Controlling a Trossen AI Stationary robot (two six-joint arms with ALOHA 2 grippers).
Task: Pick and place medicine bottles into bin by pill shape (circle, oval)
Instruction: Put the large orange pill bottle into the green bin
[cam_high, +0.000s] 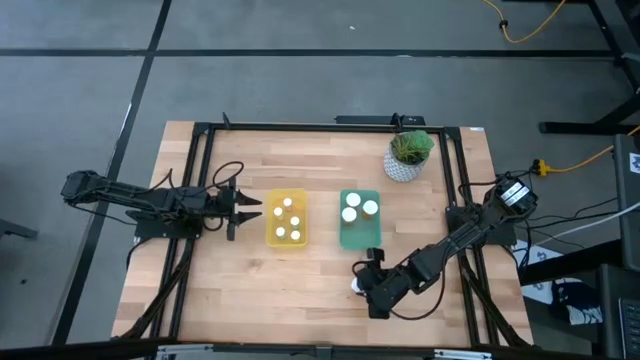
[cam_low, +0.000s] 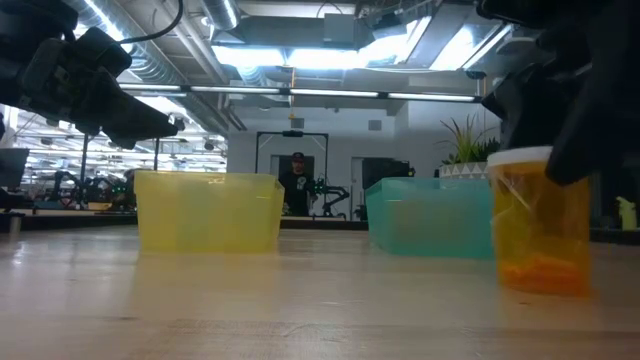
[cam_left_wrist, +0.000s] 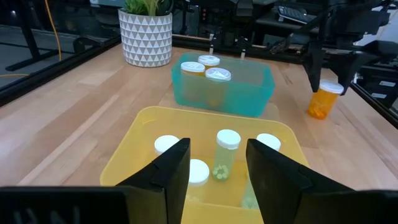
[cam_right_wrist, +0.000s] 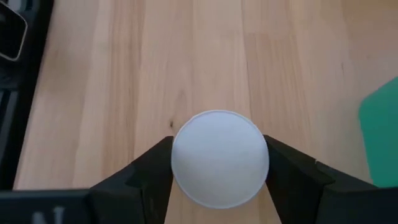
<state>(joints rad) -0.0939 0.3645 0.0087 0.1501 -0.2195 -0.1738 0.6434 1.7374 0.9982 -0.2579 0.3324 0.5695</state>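
Both arms are dark, near-black, built of slim jointed segments; black cables loop along the left arm (cam_high: 140, 200) and trail from the right arm (cam_high: 460, 240); a white patch marks the right arm's end farthest from the green bin (cam_high: 360, 232); each gripper carries two matte black, wedge-shaped fingers (cam_left_wrist: 168, 171).

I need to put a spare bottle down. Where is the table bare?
Bare: the strip between the yellow bin and green bin, the near-left wood below the yellow bin, and the far edge left of the plant. Crowded: near-right, where the right claw straddles the orange bottle; the left claw guards the yellow bin's left.
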